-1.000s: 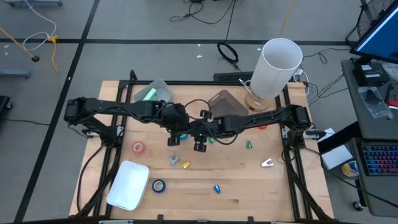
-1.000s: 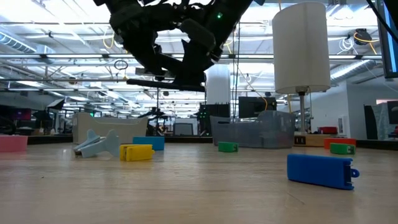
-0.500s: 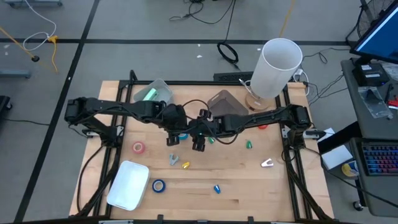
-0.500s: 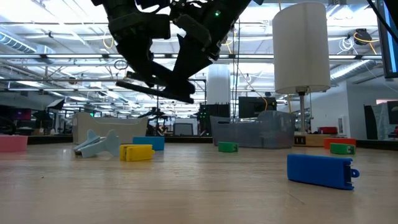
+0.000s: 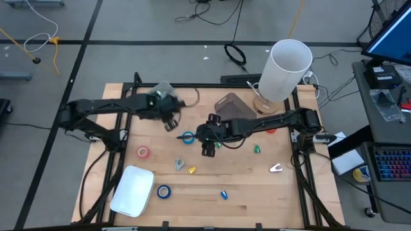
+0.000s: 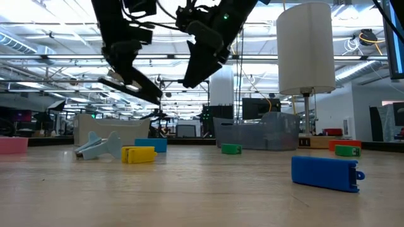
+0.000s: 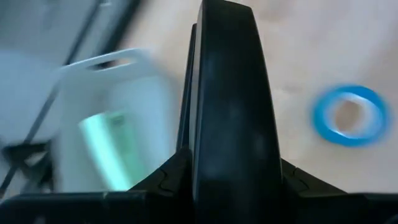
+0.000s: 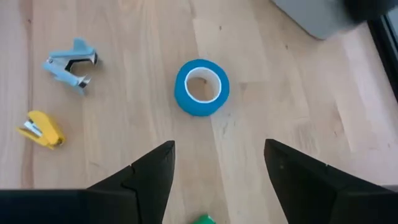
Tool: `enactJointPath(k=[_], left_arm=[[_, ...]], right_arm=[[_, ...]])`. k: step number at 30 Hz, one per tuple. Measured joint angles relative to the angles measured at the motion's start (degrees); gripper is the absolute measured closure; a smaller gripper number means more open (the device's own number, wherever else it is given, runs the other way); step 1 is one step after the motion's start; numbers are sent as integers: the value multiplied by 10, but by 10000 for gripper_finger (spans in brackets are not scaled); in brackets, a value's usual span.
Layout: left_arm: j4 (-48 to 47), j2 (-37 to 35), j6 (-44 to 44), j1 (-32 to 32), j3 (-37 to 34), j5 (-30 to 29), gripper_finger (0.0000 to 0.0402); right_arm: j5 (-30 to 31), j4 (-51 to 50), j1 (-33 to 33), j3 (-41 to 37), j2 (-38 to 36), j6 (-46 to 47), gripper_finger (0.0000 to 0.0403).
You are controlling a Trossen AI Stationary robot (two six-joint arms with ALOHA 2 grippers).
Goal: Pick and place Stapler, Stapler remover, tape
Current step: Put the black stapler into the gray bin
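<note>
A roll of tape (image 5: pixel 187 136) lies flat on the table (image 5: pixel 289 192), near the middle. The left gripper (image 5: pixel 171 120) is behind it, to the left. The right gripper (image 5: pixel 207 150) is just to its right. A staple remover (image 5: pixel 179 164) and a small stapler (image 5: pixel 191 170) lie side by side in front of the tape. A clear bin (image 5: pixel 159 94) sits at the back left, maybe with something in it.

Wooden table (image 5: pixel 257 186): tape rolls (image 5: pixel 164 191), staplers (image 5: pixel 224 194), bins (image 5: pixel 132 190).
</note>
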Motion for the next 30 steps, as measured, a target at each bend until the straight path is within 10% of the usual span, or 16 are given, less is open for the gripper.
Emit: enactJointPath(k=[30], left_arm=[[218, -49, 96, 275, -163, 113, 274]], right_arm=[[1, 4, -10, 0, 0, 28, 175]])
